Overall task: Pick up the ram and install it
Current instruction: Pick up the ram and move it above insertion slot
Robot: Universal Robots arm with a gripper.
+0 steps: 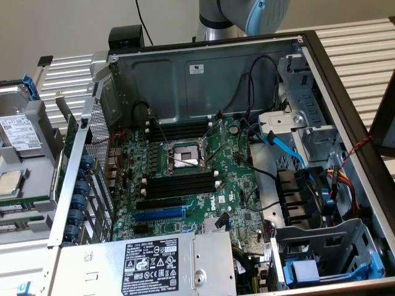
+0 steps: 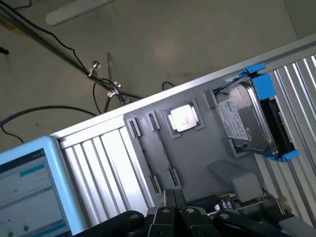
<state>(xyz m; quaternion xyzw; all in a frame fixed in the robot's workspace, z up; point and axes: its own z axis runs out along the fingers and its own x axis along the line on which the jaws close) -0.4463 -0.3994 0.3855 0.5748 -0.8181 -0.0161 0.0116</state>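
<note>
Your hand [image 2: 174, 196] has its fingers together with nothing visible between them, and in the wrist view it lies across the edge of the grey tray [image 2: 197, 158]. The tray rests on the slatted surface [image 2: 106, 163]. What looks like the ram [image 2: 165, 150] is a thin dark strip standing on edge in one of the tray's two long grooves. It is just beside the CPU [image 2: 182, 118], though from this angle you cannot be sure of it. The hard drive [image 2: 244, 121] with its blue bracket lies on the CPU's other side. In the exterior view the tray is outside the open case [image 1: 345, 80], at the exterior view's left. Inside the case, on the motherboard [image 1: 241, 185], black slots [image 1: 179, 185] run on both sides of the socket [image 1: 183, 157]. The blue slot [image 1: 159, 216] lies nearer the power supply [image 1: 203, 262]. The arm [image 1: 247, 15] rises behind the case.
</note>
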